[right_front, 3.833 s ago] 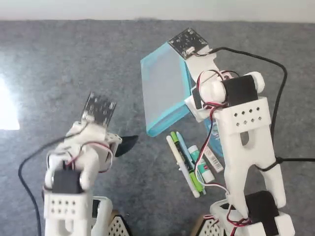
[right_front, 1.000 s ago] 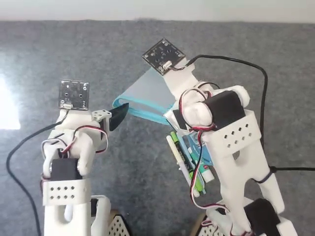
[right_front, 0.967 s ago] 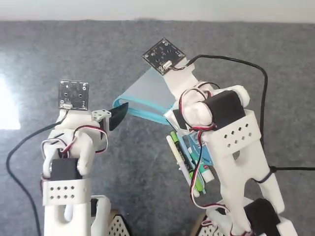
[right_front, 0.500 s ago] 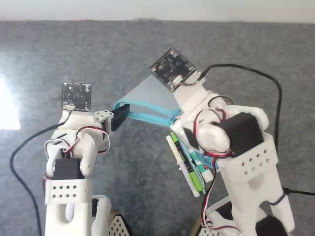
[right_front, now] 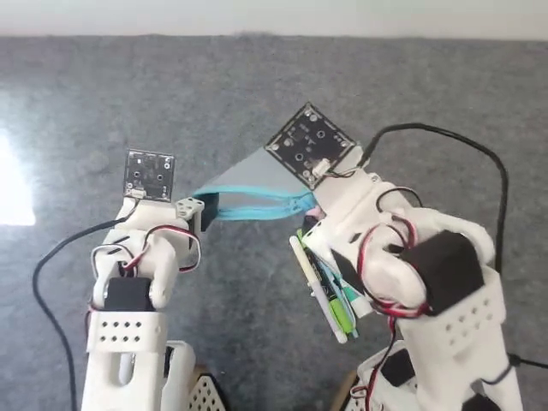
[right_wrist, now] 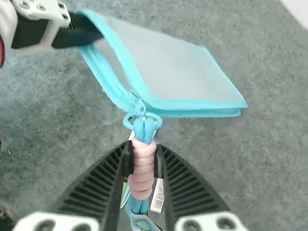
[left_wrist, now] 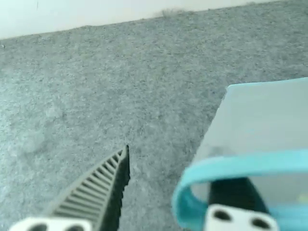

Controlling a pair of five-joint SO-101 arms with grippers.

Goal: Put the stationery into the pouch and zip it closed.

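The pouch is translucent with light blue trim and hangs above the table between the two arms. My right gripper is shut on the blue and pink zip pull, just below the zip slider. In the high view the right gripper sits under its camera board. My left gripper is open, one finger inside the pouch's open blue rim, the ribbed finger outside. The left gripper meets the pouch's left end. The stationery, pens and a glue stick, lies on the table beneath the right arm.
Grey carpet-like table surface stretches around both arms, with a pale wall edge at the back. Cables loop off the right arm. A labelled piece of stationery shows below the right gripper's fingers.
The right arm has risen with the zip pull, stretching the pouch flatter. The left gripper has shifted slightly, its finger still in the pouch's open end.
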